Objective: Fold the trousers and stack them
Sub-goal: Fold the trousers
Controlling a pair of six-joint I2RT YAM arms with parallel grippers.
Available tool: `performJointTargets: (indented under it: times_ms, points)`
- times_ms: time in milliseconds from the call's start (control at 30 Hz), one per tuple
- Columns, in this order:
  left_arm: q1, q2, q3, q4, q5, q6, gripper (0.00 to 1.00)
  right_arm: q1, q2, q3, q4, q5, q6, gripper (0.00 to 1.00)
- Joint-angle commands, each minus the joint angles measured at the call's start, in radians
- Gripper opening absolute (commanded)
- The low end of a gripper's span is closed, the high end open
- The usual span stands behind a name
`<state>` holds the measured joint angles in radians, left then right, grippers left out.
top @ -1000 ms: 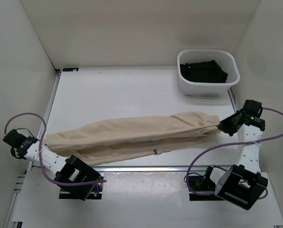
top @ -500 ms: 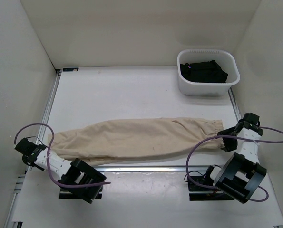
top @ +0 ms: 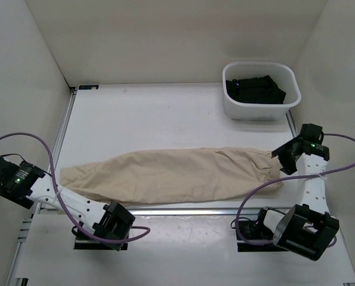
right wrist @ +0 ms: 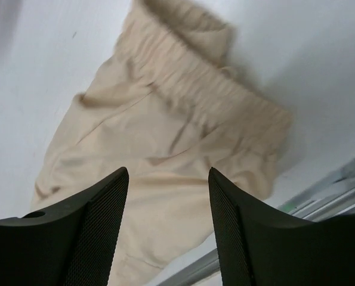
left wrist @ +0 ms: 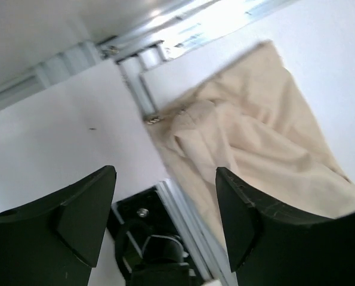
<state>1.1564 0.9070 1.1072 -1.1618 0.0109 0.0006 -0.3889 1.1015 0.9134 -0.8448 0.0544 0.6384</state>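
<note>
Wrinkly beige trousers [top: 177, 176], one long flat band — left end effector [left wrist: 165, 185], right end effector [right wrist: 168, 182] both apart.

A white tabletop [top: 165, 119] fills the enclosure, matte and evenly lit, with only soft shadows on it. Plain off-white wall panels close it in at the back [top: 165, 42], the left [top: 22, 89] and the right [top: 338, 77] (each one flat and unmarked). Aluminium rails run along the table's left edge [top: 61, 134] and near edge [top: 189, 210]. A white plastic tub [top: 258, 112] holding dark cloth stands in the far right corner.
</note>
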Motion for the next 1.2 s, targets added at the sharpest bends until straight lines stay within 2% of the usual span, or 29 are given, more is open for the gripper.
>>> performJointTargets:
  times_ms: [0, 133, 200, 333, 367, 433, 500, 600, 700, 833, 900, 933, 1000, 1033, 1067, 1167]
  points:
    - [0.005, 0.056, -0.015, -0.009, 0.194, -0.001, 0.79, 0.132, 0.003, 0.013, 0.044, -0.013, -0.010, 0.61]
    - [0.005, 0.108, -0.113, 0.111, 0.265, -0.001, 0.78, 0.333, 0.064, 0.013, 0.078, 0.054, 0.032, 0.57]
    - [-0.049, 0.122, -0.232, 0.223, 0.253, -0.001, 0.78, 0.393, 0.112, 0.004, 0.091, 0.076, 0.056, 0.57]
    - [-0.207, 0.122, -0.419, 0.463, 0.136, -0.001, 0.79, 0.528, 0.191, 0.004, 0.130, 0.087, 0.099, 0.54]
    - [-0.228, 0.122, -0.438, 0.482, 0.136, -0.001, 0.79, 0.547, 0.213, 0.004, 0.142, 0.087, 0.099, 0.53]
    - [-0.285, 0.132, -0.460, 0.482, 0.124, -0.001, 0.79, 0.590, 0.231, 0.004, 0.153, 0.087, 0.110, 0.52]
    - [-0.313, 0.142, -0.460, 0.436, 0.081, -0.001, 0.69, 0.616, 0.242, 0.004, 0.153, 0.087, 0.121, 0.52]
    - [-0.313, 0.087, -0.460, 0.294, 0.028, -0.001, 0.61, 0.627, 0.242, 0.004, 0.153, 0.096, 0.130, 0.52]
    - [-0.313, 0.012, -0.556, 0.213, -0.093, -0.001, 0.55, 0.636, 0.242, -0.022, 0.144, 0.096, 0.130, 0.52]
    - [-0.313, 0.012, -0.716, 0.200, -0.256, -0.001, 0.48, 0.636, 0.242, -0.044, 0.154, 0.096, 0.139, 0.52]
    - [-0.313, 0.012, -0.716, 0.142, -0.267, -0.001, 0.47, 0.636, 0.242, -0.044, 0.154, 0.096, 0.139, 0.52]
    - [-0.313, 0.012, -0.664, 0.095, -0.247, -0.001, 0.47, 0.636, 0.242, -0.035, 0.144, 0.096, 0.139, 0.52]
    - [-0.313, 0.012, -0.574, -0.034, -0.194, -0.001, 0.58, 0.636, 0.242, -0.034, 0.144, 0.105, 0.130, 0.52]
    - [-0.313, 0.012, -0.446, -0.100, -0.105, -0.001, 0.64, 0.636, 0.242, -0.025, 0.144, 0.105, 0.130, 0.52]
    - [-0.313, 0.012, -0.384, -0.155, -0.066, -0.001, 0.69, 0.636, 0.242, -0.025, 0.135, 0.105, 0.130, 0.52]
    - [-0.313, 0.024, -0.180, -0.156, -0.008, -0.001, 0.77, 0.636, 0.262, -0.016, 0.135, 0.105, 0.130, 0.52]
